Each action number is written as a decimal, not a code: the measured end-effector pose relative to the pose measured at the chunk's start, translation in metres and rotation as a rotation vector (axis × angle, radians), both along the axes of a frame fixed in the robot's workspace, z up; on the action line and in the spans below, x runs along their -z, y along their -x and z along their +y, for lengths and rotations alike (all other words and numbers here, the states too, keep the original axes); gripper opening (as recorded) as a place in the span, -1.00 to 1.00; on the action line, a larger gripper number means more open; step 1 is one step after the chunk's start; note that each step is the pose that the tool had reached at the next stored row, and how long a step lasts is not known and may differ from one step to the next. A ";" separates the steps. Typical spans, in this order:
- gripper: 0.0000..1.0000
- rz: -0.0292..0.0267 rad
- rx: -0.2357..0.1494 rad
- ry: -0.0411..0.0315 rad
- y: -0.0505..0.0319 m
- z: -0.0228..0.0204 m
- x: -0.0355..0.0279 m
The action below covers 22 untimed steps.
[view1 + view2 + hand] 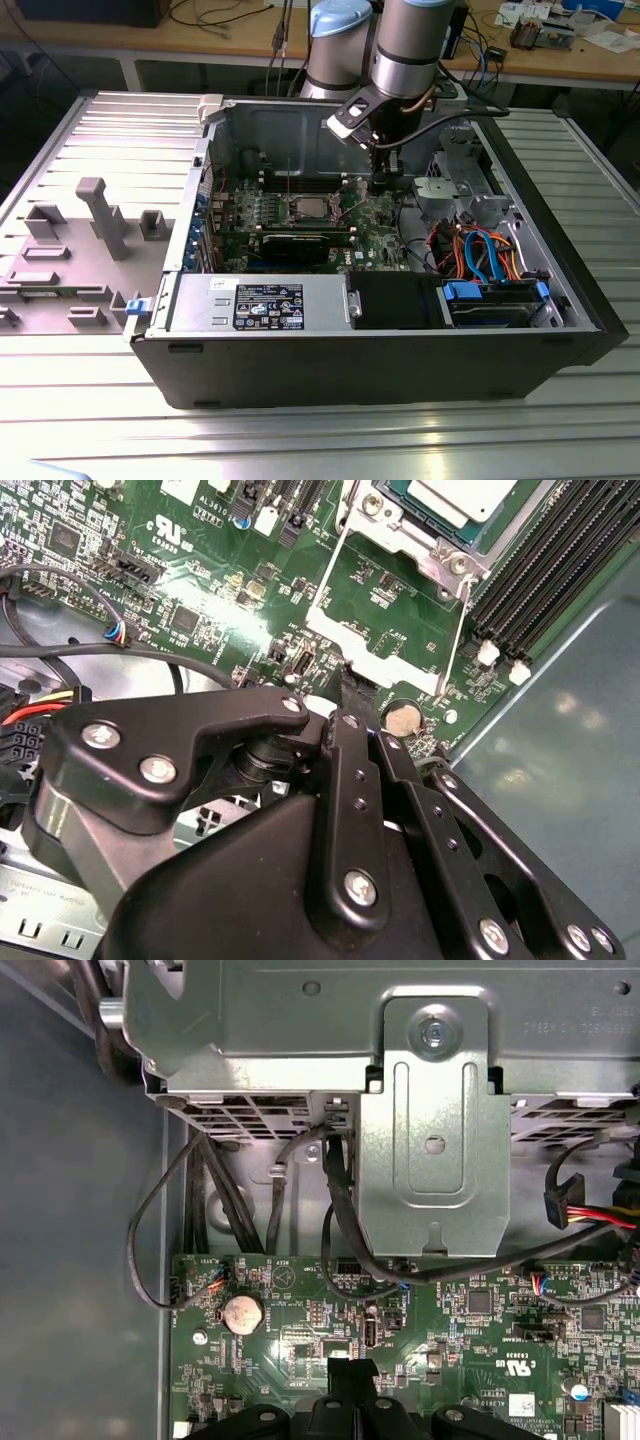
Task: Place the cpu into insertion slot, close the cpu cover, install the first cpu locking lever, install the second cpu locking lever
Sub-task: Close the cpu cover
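Exterior view: the arm reaches down into an open computer case [350, 372] on the ribbed metal worktop [300, 440]; the hand [383, 178] hangs low over the green board [375, 215], and the chip [306, 208] lies near it, toward the exterior view's left.

In the second wrist view the chip [468, 492] shows its silver top, seated inside the socket [392, 520]; the cover [350, 632] is swung off the chip toward the hand [352, 685]; its thin side rails run from the socket to a silver end plate, and green board shows through its cut-out. The hand's tip sits just beside that end plate; whether they touch I cannot tell. The black fingers [350, 750] lie closed together with nothing seen between them; in the first wrist view the hand [352, 1370] ends in one dark tip over the board.

A coin battery [402, 717] lies just beside the tip; long black memory slots [560, 560] run alongside the socket. On the far side of the hand from the chip, the first wrist view shows a grey metal drive cage [430, 1140] with black cables [338, 1210] drooping onto the board's edge.

In the exterior view a black graphics card [300, 243] lies just in front of the socket; a power supply [265, 300] sits along the case's near wall; blue and orange cables [478, 250] crowd the corner on the exterior view's right.
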State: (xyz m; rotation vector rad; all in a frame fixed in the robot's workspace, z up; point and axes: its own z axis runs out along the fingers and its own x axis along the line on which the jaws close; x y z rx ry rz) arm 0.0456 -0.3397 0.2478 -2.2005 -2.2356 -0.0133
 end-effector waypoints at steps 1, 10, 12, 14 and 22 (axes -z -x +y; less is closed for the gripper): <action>-0.79 0.0000 0.000 0.0000 0.0004 0.0000 0.0000; -0.79 0.0000 0.000 -0.0001 0.0107 0.0000 0.0003; -0.79 0.0000 0.000 -0.0001 0.0122 0.0000 0.0003; -0.79 0.0000 0.000 -0.0001 0.0133 0.0000 0.0003; -0.79 0.0000 0.000 -0.0001 0.0143 0.0000 0.0003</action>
